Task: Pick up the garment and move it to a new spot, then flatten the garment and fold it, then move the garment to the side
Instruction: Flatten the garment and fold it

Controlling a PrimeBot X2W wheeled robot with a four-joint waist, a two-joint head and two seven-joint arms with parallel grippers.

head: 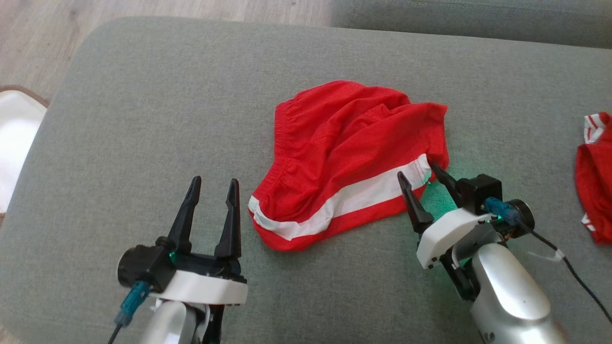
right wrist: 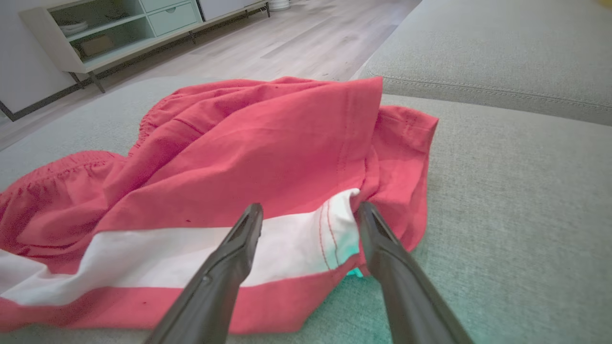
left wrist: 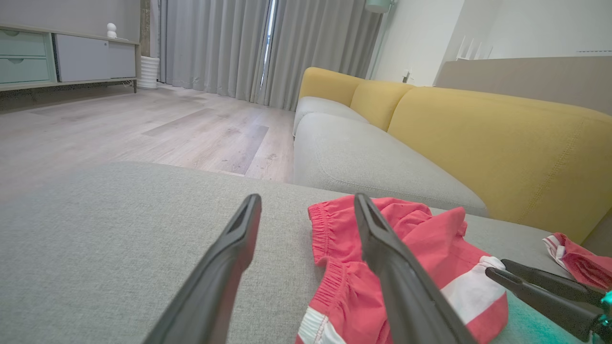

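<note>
Nearest the lens at lower left, the left gripper (head: 214, 179) hovers over the grey sofa cushion (head: 143, 119), jaws spread wide and empty, its tips just beside the elastic waistband but apart from it. Mid-cushion lie the red shorts (head: 344, 157), crumpled, their white side stripe running from lower left to upper right in the head view (the garment's long axis, by the look of it). At right, the right gripper (head: 417, 170), equally wide and holding nothing, sets its fingers either side of the stripe's hemmed end, so it looks the nearer arm for a first pinch. A second red-and-white garment (head: 595, 177) lies well apart at the far right.
</note>
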